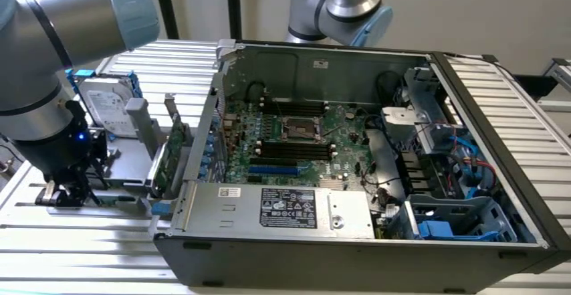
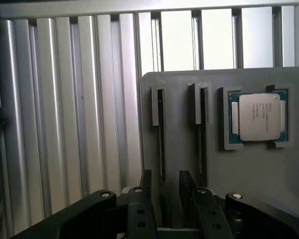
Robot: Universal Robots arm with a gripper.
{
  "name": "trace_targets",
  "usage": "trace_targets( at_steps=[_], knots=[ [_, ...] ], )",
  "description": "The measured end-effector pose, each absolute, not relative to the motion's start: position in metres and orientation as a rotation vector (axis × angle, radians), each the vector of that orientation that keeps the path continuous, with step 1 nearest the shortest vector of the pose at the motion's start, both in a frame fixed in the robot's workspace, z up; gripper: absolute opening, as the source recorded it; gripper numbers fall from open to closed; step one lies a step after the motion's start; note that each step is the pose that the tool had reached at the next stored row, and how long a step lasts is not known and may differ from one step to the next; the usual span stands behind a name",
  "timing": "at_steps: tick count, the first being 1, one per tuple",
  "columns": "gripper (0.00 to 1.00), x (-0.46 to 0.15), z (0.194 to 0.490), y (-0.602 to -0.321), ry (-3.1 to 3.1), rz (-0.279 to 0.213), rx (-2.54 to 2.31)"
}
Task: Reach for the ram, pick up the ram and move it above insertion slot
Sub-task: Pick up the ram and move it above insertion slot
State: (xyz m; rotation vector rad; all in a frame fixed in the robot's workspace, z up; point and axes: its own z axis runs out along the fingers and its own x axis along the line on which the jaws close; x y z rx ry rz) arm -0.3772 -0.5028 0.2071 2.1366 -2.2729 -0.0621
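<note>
Exterior view: the gripper (image 1: 67, 197) sat low on the grey holder (image 1: 134, 174) at the exterior view's left, just beside the open PC case (image 1: 357, 255). I read the step as reach/grasp, ram not lifted yet. The hard drive (image 1: 111, 108) and the broad expansion card (image 1: 170, 161) stood in the same holder near the arm, so the wrist needed to keep off both. The memory slots (image 1: 295, 149) on the motherboard were well apart from the gripper, inside the case.

Wrist view: the fingers (image 2: 145, 199) were spread with nothing clamped, straddling a narrow slot in the holder. The ram (image 2: 161, 134) looked to be the thin dark strip edge-on in that slot, though I couldn't confirm it. It sat nearer one finger than the other. My call: centre on it first so both pads meet the flat faces together, and keep the pull in line with the slot to avoid binding. A second slot (image 2: 202, 124) and a CPU (image 2: 259, 117) in its recess lay beside it.

Surface: a ribbed aluminium table (image 2: 65, 124), grooved and shiny, carried the holder. Room: a plain pale wall, with a second arm (image 1: 348, 7) behind the case.
</note>
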Motion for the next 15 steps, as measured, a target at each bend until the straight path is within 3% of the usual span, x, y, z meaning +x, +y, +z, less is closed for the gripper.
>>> trace_targets(
  at_steps=[15],
  knots=[
    [0.36, -0.377, 0.1964, -0.5016, -2.23, -0.063, 2.182]
  ],
)
